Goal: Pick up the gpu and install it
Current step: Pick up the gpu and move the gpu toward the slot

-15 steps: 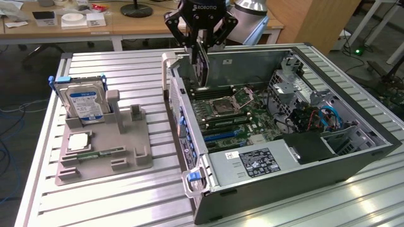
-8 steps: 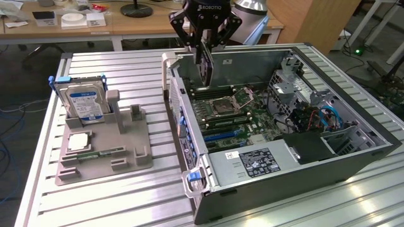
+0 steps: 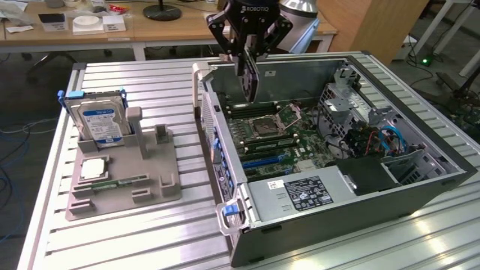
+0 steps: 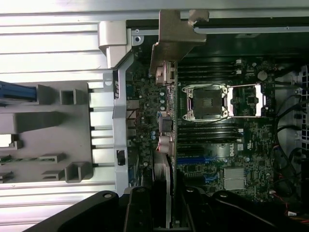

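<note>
Slatted metal table [image 3: 150, 225] carries the open computer case [image 3: 338, 185]. Your fingers [image 3: 241, 59] pinch the gpu [image 3: 250, 81], held upright over the motherboard [image 3: 277, 132] near the case's far wall. Pickup looks done; it is not yet seated.

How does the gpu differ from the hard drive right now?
The gpu is dark and thin; the hard drive is silver with a blue label. The gpu hangs in the gripper over the open computer case; the hard drive stands in the grey holder. Both are roughly upright.
</note>
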{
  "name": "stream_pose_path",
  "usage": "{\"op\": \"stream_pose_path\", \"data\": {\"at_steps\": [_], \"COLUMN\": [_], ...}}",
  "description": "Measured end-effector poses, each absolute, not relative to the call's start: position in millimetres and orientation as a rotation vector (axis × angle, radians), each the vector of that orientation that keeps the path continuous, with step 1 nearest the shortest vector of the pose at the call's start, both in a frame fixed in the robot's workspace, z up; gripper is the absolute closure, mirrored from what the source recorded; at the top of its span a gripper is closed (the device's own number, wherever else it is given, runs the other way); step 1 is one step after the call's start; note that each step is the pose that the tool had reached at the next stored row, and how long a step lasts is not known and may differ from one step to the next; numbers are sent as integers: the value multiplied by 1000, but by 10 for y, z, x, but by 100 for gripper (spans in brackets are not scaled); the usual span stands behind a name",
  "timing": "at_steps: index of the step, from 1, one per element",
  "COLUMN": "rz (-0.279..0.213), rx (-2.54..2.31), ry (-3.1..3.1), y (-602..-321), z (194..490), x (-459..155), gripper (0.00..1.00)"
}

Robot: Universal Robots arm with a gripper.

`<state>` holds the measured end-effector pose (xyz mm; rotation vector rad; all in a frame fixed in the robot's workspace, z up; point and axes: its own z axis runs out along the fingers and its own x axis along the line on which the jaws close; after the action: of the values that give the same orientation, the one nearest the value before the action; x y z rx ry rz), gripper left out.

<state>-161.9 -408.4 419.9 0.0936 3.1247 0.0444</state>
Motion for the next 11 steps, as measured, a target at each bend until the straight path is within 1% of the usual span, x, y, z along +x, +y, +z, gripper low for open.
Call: {"op": "stream_pose_path", "data": {"at_steps": [11], "rz": [44], "rx": [94], "ry": [3125], "y": [-4084], "z": [4199], "x": [-1489], "gripper": [73]}}
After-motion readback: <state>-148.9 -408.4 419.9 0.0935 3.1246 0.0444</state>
